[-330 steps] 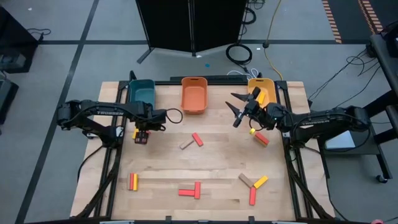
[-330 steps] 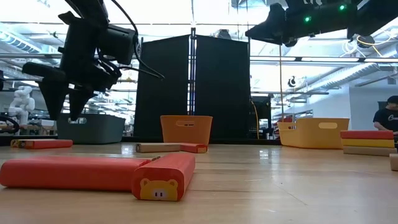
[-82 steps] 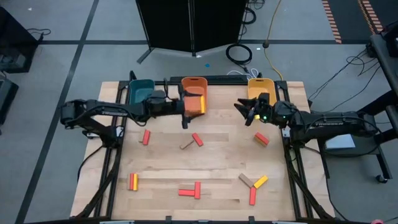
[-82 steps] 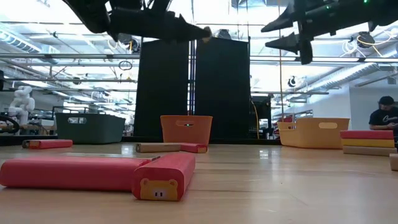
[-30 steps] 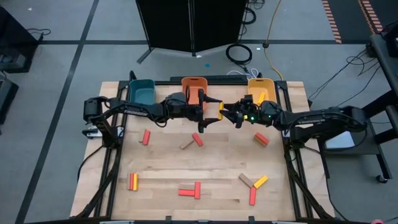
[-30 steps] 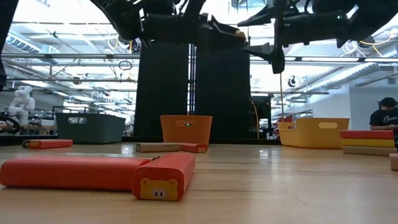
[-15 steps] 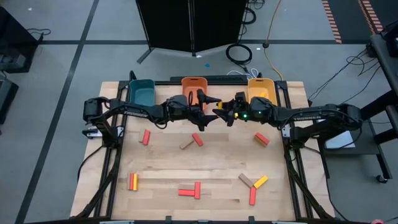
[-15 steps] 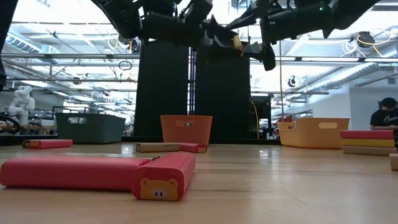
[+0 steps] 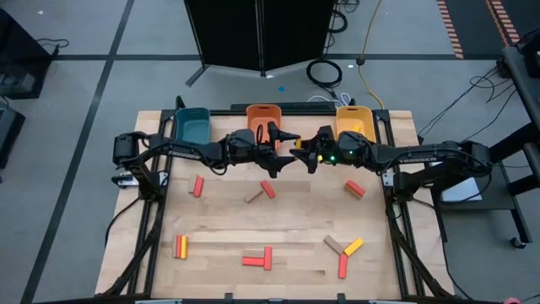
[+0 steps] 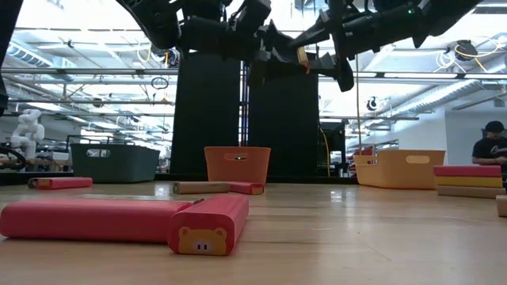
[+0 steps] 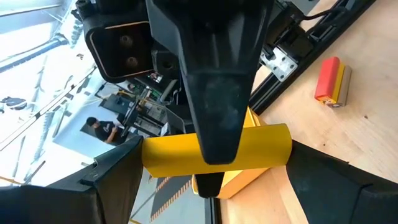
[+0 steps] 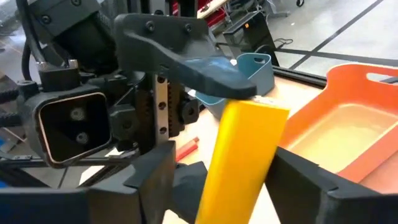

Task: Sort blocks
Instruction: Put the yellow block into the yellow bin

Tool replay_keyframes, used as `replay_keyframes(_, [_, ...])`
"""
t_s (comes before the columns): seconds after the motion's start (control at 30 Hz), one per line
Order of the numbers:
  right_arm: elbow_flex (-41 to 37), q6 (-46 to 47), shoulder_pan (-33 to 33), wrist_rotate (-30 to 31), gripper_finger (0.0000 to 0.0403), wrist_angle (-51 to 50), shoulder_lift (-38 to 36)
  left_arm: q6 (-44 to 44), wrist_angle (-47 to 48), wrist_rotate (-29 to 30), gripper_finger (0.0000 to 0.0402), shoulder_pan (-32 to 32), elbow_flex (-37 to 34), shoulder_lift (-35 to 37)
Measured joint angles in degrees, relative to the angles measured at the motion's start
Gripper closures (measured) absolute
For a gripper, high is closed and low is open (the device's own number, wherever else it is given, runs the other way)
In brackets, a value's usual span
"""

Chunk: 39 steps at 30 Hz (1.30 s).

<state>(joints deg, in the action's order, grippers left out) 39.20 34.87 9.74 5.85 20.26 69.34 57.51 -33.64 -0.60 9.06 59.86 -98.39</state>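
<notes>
A yellow block (image 11: 261, 149) sits crosswise behind the right claw's finger (image 11: 217, 112).

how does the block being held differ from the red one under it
The held block is yellow, the lying block red. The held block is in the air in the left gripper; the lying block rests flat on the table. Both are small flat bars.

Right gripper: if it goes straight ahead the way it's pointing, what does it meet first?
The yellow block, which sits between the open fingers of the right gripper and is held by the left gripper. Just behind the block is probably the left gripper itself.
</notes>
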Motion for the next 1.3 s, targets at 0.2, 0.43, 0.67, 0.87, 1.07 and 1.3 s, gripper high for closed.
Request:
replay_keyframes(0.2, [0.0,-1.3,0.0,0.1,0.0230,-0.1,0.0,-0.2,-0.3,-0.2,0.0061,0.0,0.0,0.0])
replay_keyframes(0.43, [0.0,-1.3,0.0,0.2,0.0265,-0.2,0.0,-0.1,-0.4,-0.3,0.0061,-0.1,0.0,0.0])
replay_keyframes(0.67, [0.0,-0.7,0.0,0.2,0.0287,-0.2,0.0,0.3,-0.4,-0.2,0.0061,-0.3,0.0,0.0])
replay_keyframes(0.87, [0.0,-1.0,0.0,0.2,0.0285,-0.2,0.0,-0.1,-0.3,-0.2,0.0061,-0.3,0.0,0.0])
replay_keyframes(1.07, [0.0,-1.2,0.0,0.1,0.0283,-0.3,0.0,-0.2,-0.2,-0.3,0.0061,-0.3,0.0,0.0])
replay_keyframes(1.3, [0.0,-1.5,0.0,-0.2,0.0282,-0.5,-0.1,-0.2,-0.3,-1.2,0.0061,-0.4,0.0,0.0])
